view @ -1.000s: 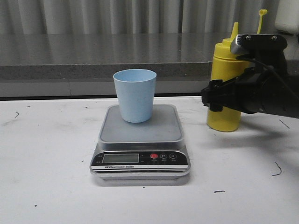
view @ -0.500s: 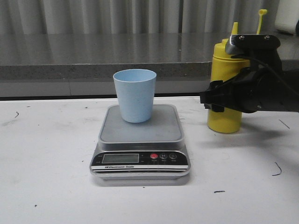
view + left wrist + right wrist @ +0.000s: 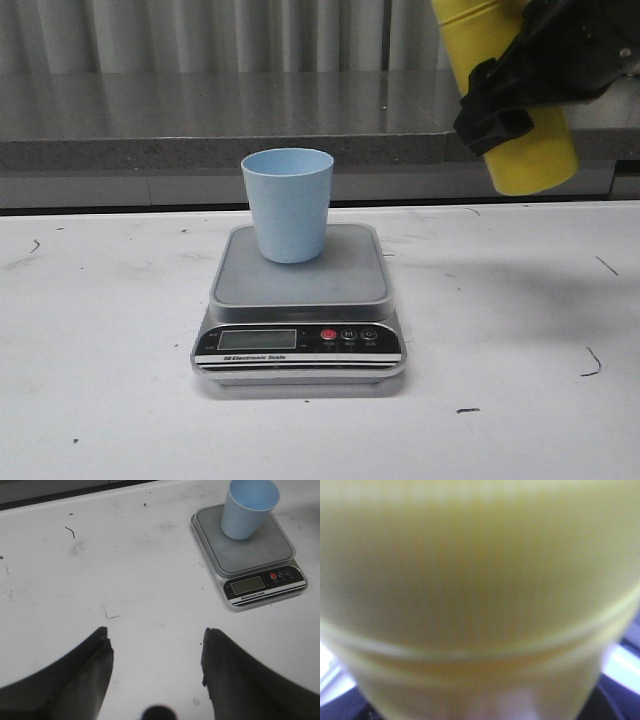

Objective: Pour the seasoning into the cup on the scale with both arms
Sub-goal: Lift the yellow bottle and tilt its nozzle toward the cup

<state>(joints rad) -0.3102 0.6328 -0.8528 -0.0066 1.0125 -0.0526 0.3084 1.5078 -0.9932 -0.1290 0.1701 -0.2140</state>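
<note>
Yellow plastic fills my right wrist view — the seasoning bottle sits clamped in my right gripper, held in the air and tilted, up and to the right of the blue cup on the scale. My left gripper hangs over the table, jaws spread and empty.

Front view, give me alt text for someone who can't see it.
The right gripper holds a yellow seasoning bottle tilted in the air, up and to the right of a light blue cup. The cup stands upright on a grey kitchen scale on a white table. The bottle's nozzle is out of frame.
</note>
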